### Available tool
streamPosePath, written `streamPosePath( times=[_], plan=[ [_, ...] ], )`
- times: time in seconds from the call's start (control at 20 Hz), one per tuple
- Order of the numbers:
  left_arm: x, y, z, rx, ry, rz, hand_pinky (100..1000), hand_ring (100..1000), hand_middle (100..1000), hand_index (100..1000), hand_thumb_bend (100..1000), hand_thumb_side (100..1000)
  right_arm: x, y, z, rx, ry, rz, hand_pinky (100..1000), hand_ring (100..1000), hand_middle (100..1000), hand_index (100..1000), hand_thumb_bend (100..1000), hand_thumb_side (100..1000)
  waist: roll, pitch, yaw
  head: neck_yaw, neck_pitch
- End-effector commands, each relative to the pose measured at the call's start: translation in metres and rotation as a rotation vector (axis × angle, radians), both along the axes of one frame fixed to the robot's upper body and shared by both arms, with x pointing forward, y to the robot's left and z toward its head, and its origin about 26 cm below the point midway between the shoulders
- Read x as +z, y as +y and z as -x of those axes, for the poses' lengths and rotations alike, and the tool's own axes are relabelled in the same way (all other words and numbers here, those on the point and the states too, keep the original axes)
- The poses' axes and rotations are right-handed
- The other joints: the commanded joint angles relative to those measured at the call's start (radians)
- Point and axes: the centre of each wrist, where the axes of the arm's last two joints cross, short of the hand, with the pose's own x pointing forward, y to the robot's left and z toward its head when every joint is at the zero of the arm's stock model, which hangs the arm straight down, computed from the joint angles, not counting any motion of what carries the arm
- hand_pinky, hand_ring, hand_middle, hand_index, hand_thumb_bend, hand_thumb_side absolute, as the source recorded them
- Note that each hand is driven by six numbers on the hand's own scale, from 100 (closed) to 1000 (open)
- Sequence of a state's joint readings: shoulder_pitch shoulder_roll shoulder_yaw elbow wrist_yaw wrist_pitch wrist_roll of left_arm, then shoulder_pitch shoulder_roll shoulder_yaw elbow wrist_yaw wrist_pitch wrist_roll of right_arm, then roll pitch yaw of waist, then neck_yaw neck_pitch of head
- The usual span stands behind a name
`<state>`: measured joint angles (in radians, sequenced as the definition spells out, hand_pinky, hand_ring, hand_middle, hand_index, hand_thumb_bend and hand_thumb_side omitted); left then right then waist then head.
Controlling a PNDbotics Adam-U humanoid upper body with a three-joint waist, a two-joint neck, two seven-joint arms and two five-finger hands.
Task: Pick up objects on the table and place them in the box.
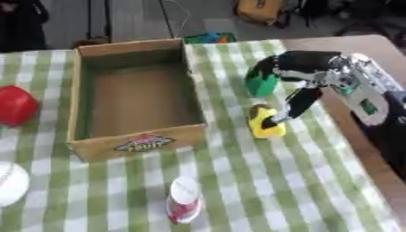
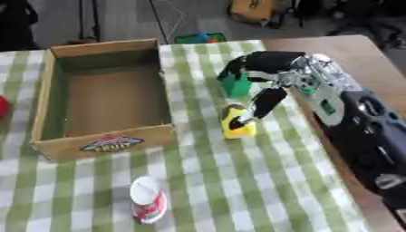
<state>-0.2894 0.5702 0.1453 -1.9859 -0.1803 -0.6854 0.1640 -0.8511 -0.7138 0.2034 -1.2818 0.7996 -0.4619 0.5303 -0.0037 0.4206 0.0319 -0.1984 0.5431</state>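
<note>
Your biggest risk sits just right of the box [image 1: 135,97]: the green object [image 1: 261,83] and the yellow object [image 1: 266,122] stand close together there, and your right hand [image 1: 305,68] is spread across both. If you close now, you could catch the green one under the fingers while the thumb shoves the yellow one away, or tip either over on the checked cloth [image 1: 262,190]. The yellow one also lies near the cloth's right edge, so a sideways nudge could send it toward the bare wooden table [image 1: 361,50].

The hand looks partly open. Its fingers curl over the top of the green object, apparently touching it, while the thumb [image 1: 295,106] slants down to the left and rests its tip on the yellow object. Neither is lifted, and I judge that nothing is properly gripped yet.

The box stands empty. A red ball [image 1: 16,105] and a white ball [image 1: 11,183] lie to the box's left, and a red and white cup [image 1: 183,200] stands upside down in front of it. Your left hand is not visible.
</note>
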Motion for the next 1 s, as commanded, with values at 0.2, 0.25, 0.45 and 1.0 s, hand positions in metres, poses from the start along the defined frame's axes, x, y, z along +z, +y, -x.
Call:
streamPosePath(
  times=[0.2, 0.25, 0.45, 1.0],
  plan=[
    [0.008, 0.001, 0.003, 0.003, -0.029, -0.015, 726, 905, 819, 912, 100, 935, 0.005, -0.019, 0.0, -0.052, 0.0, 0.054, 622, 707, 830, 929, 745, 635, 0.002, -0.017, 0.003, -0.004, -0.008],
    [0.008, 0.001, 0.003, 0.003, -0.029, -0.015, 726, 905, 819, 912, 100, 936, 0.004, -0.02, 0.0, -0.054, 0.003, 0.055, 617, 705, 828, 930, 743, 634, 0.003, -0.017, 0.003, -0.004, -0.009],
    [0.008, 0.001, 0.003, 0.001, -0.031, -0.015, 727, 905, 819, 912, 100, 934, -0.001, -0.021, -0.004, -0.06, 0.012, 0.061, 611, 701, 824, 928, 740, 624, 0.004, -0.015, 0.005, -0.009, -0.013],
    [0.007, 0.001, 0.003, -0.001, -0.034, -0.013, 729, 904, 819, 911, 100, 934, -0.013, -0.022, -0.014, -0.072, 0.029, 0.061, 584, 679, 792, 920, 749, 614, 0.01, -0.008, 0.012, -0.021, -0.019]
  ],
)
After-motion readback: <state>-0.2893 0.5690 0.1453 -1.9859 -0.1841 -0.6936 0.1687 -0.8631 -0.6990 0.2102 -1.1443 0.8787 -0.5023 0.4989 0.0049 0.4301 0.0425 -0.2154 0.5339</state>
